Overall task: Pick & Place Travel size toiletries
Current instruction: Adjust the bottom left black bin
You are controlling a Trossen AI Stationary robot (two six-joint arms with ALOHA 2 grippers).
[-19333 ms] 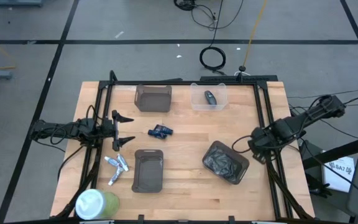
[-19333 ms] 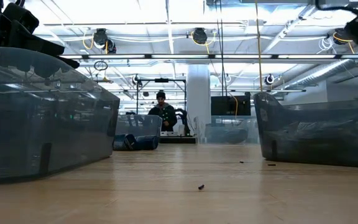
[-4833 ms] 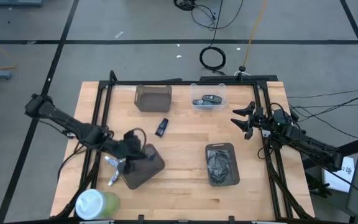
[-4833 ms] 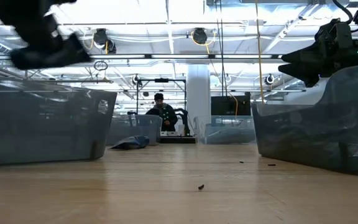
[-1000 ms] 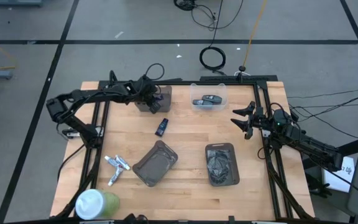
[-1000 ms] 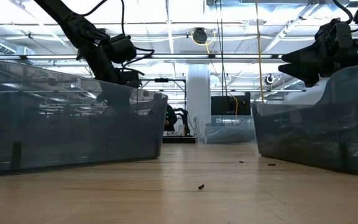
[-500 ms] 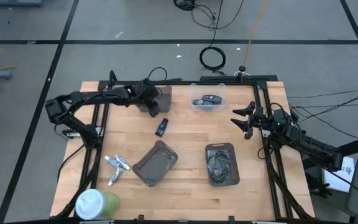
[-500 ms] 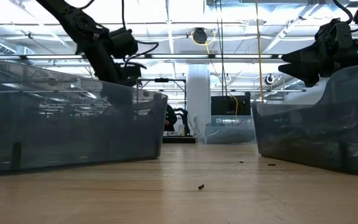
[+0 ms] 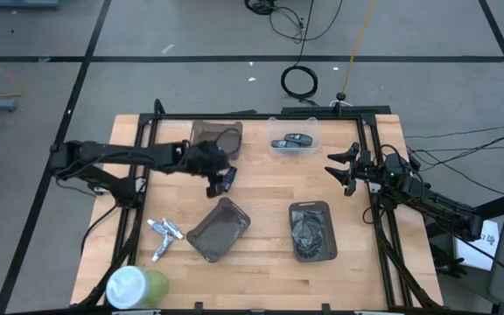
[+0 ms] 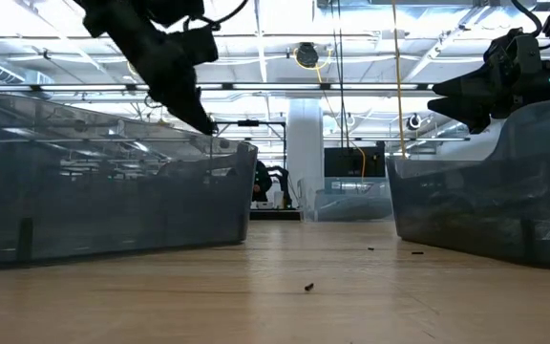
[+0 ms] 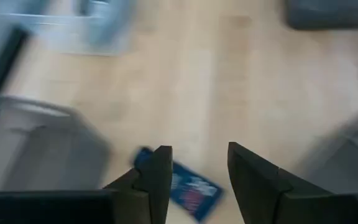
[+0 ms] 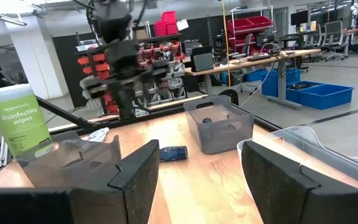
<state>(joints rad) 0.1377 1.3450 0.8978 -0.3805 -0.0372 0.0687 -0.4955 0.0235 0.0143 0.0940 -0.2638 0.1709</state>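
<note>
- The left pincer [image 9: 221, 180] is hovering right over a small blue packet [image 9: 228, 178] lying on the bare table [image 9: 261, 188], its fingers [image 11: 157, 177] parted a little with nothing between them.
- From the left wrist view that blue packet [image 11: 182, 185] is showing just past the fingertips.
- The tilted dark tray [image 9: 218, 229] is sitting near the blue packet, toward the table's front edge.
- The travel size toiletries [image 9: 164, 235] are lying loose just beside that tilted tray, on its left.
- A green wipes canister [image 9: 134, 285] is standing at the front corner beyond the tubes.
- Another dark tray [image 9: 220, 133] is sitting just behind the blue packet, with a clear bin [image 9: 293, 136] beside it.
- The right pincer [image 9: 335, 174] is waiting well apart from the blue packet, at the table's right edge, fingers wide and empty.
</note>
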